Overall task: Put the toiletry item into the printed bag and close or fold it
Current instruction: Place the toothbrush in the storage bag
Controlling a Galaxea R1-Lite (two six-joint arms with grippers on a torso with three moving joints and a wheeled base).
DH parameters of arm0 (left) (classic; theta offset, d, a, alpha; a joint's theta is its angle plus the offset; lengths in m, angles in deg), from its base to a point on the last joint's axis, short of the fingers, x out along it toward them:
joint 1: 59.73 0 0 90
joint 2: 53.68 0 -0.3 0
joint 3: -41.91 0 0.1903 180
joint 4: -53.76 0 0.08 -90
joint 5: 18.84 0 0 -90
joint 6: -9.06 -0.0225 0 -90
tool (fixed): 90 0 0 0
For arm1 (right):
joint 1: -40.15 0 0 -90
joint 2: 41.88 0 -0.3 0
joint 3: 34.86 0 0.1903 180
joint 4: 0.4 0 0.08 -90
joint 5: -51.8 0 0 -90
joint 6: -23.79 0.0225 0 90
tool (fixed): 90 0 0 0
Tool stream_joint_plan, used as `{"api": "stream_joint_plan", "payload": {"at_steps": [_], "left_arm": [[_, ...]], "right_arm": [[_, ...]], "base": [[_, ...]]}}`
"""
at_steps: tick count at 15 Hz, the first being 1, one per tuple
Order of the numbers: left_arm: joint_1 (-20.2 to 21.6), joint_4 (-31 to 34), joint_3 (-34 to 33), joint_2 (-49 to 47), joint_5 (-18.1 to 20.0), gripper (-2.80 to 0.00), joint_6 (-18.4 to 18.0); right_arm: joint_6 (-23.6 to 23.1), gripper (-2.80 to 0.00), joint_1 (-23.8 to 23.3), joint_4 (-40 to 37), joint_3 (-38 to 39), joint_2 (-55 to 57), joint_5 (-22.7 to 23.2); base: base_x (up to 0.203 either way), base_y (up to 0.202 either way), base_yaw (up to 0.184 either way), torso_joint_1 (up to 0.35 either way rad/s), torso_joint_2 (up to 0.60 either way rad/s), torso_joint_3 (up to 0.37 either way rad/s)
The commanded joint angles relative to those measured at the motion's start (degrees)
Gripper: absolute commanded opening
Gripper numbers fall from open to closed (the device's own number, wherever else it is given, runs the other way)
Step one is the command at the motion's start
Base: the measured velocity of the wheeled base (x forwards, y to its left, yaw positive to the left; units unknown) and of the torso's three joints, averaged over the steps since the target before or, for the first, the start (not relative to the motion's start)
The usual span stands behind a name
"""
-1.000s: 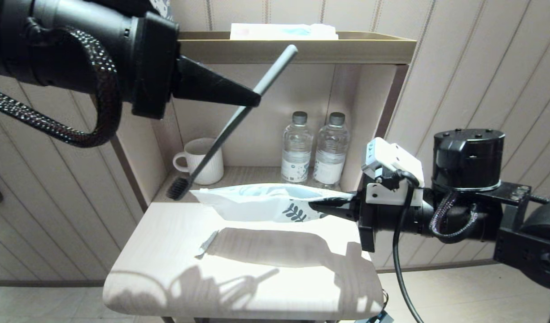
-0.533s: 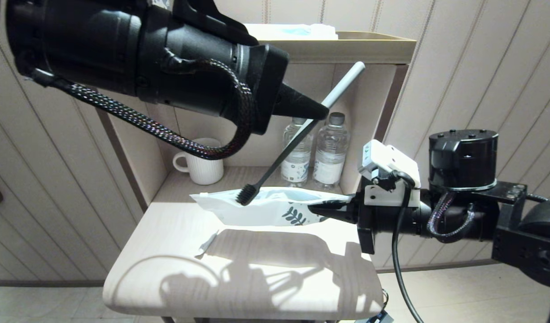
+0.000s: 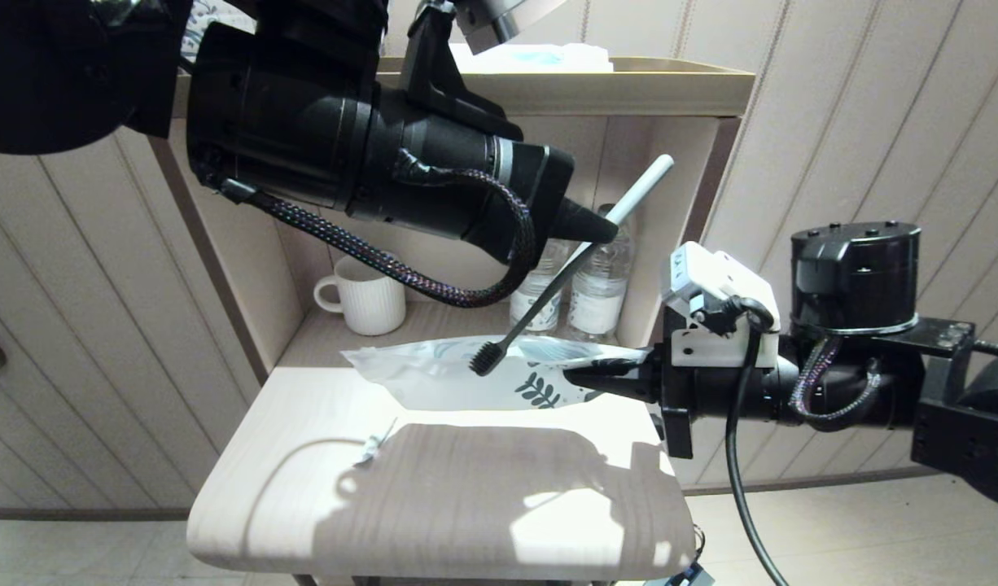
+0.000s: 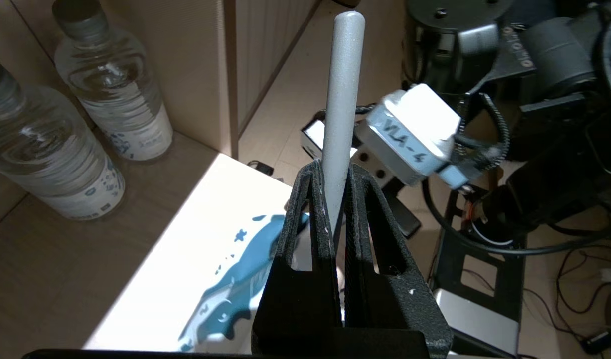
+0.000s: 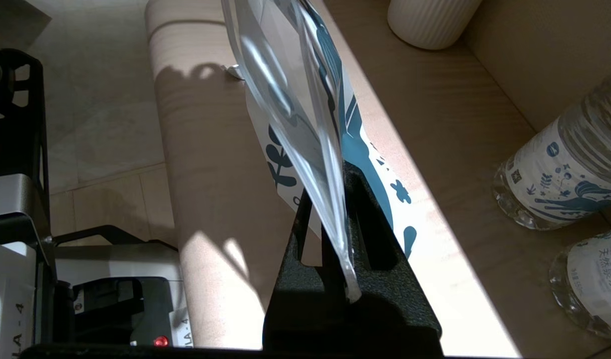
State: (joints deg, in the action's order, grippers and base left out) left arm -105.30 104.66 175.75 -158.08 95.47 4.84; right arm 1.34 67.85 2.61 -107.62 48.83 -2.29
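toothbrush (image 3: 568, 264) | tilted, dark bristle head down at the printed bag's (image 3: 466, 376) upper edge | left gripper (image 3: 601, 232) jaws pinching its pale handle | right gripper (image 3: 580, 376) jaws clamped on bag's printed end, bag held above tabletop (image 3: 434, 496) | mug (image 3: 365, 303), two water bottles (image 3: 576, 285) on shelf behind

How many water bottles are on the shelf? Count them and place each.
2. One bottle stands at the back of the shelf, largely behind the left arm; the other bottle stands close beside it, nearer the shelf's right wall. More may be hidden.
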Motion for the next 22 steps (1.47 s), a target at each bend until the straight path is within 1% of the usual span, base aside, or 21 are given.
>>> {"api": "stream_joint_plan", "payload": {"at_steps": [1,3,6,9,14,18,22], "left_arm": [[0.56,-0.02,-0.08,-1.4,0.07,-2.8,0.0],[0.56,-0.26,0.01,-1.77,0.13,-2.8,0.05],[0.83,-0.55,0.01,-1.86,-0.05,-2.8,0.08],[1.94,-0.61,0.01,-1.35,-0.31,-2.8,0.0],[2.06,-2.05,0.36,1.57,-0.49,-2.8,-0.09],[2.6,-3.55,0.36,1.3,-0.58,-2.8,-0.18],[2.67,-3.01,0.18,0.78,-0.49,-2.8,-0.09]], "right_arm": [[-0.14,-2.8,0.08,0.08,0.09,-1.0,0.5],[-0.1,-2.8,0.08,0.07,0.09,-1.24,0.69],[0.13,-2.8,-0.17,-2.34,-0.33,-2.1,4.03],[0.04,-2.8,-0.19,-2.83,-0.53,-2.12,4.26],[-0.05,-2.8,-0.19,-2.65,-0.09,-1.86,4.26],[-0.14,-2.8,-0.19,-2.65,-0.09,-1.68,4.26],[-0.14,-2.8,-0.19,-2.56,-0.09,-1.68,4.26]], "base": [[0.0,0.0,0.0,0.0,0.0,0.0],[0.0,0.0,0.0,0.0,0.0,0.0],[0.0,0.0,0.0,0.0,0.0,0.0],[0.0,0.0,0.0,0.0,0.0,0.0],[0.0,0.0,0.0,0.0,0.0,0.0],[0.0,0.0,0.0,0.0,0.0,0.0],[0.0,0.0,0.0,0.0,0.0,0.0]]}}
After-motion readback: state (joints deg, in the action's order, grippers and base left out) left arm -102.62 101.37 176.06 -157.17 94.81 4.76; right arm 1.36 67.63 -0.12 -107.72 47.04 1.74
